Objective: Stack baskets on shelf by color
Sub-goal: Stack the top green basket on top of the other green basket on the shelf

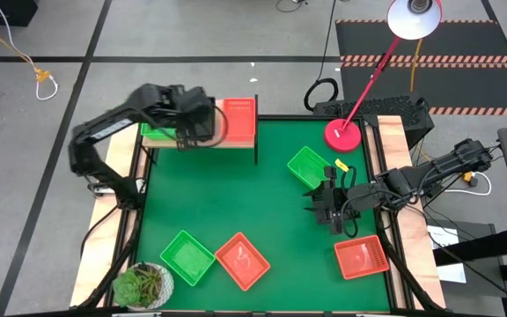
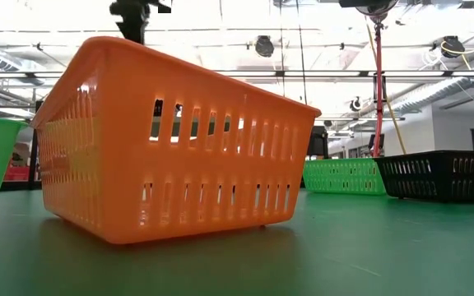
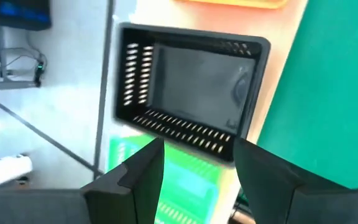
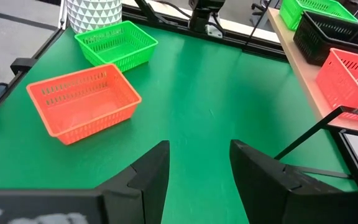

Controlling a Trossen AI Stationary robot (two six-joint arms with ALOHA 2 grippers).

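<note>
The shelf point(image 1: 236, 141) serves as the reference landmark; it stands at the far edge of the green mat point(image 1: 262, 211), toward the left. At the shelf's left end lies a green basket point(image 1: 155, 132), at its middle a black basket point(image 3: 191, 93), and at its right end a red-orange basket point(image 1: 239, 117). The left gripper point(image 1: 194, 123) hovers directly above the black basket, with its two fingers point(image 3: 142, 180) spread apart and nothing between them; the black basket sits on the shelf board clear of both fingers (in the left wrist view it lies just beyond the fingertips, with the green basket partly hidden beneath them). Near the front of the mat, well apart from the shelf, a potted plant point(image 1: 143, 286) stands at the left corner, followed by a second green basket point(image 1: 186, 256) and a second red-orange basket point(image 1: 242, 261) just beside each other. To the right of the shelf, a third green basket point(image 1: 310, 167) lies on the mat, and a red lamp base point(image 1: 342, 134) stands near the mat's far right corner. The right gripper point(image 1: 331, 210) waits over the mat just in front of that third green basket, fingers parted and holding nothing. A third red-orange basket point(image 1: 360, 256) rests at the mat's front right edge. No legible brand, label or writing can be made out on any basket or on the shelf.
</note>
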